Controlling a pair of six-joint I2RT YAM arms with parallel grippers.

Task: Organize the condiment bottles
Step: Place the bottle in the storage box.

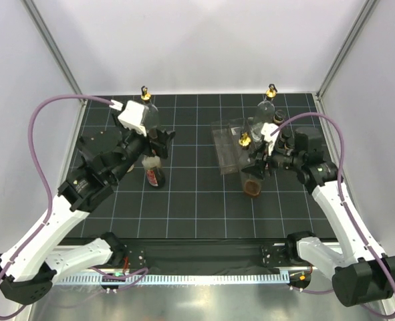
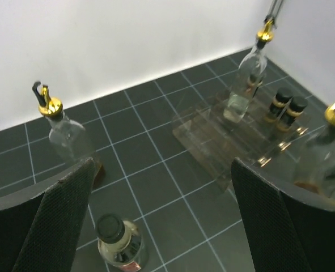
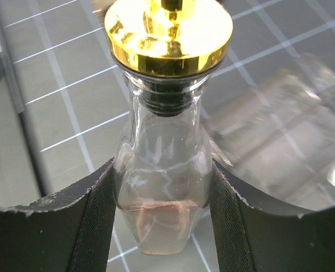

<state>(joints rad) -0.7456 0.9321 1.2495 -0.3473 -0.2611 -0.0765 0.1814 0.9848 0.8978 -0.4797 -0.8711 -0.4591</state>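
My right tool point(image 3: 161, 170) is gripping the gold-topped clear bottle point(image 3: 162, 192) by its body, one finger on each side below the neck. The bottle's long axis is roughly upright. I cannot tell whether its base touches the bench. The clear rack point(image 1: 225, 150) lies just beyond and left of this tool. Two small dark bottles point(image 2: 287, 107) and another tall bottle point(image 2: 247, 79) stand at its right end, so the open room looks leftward. My left tool point(image 2: 161, 164) hangs open over the sauce bottle point(image 2: 117, 241).
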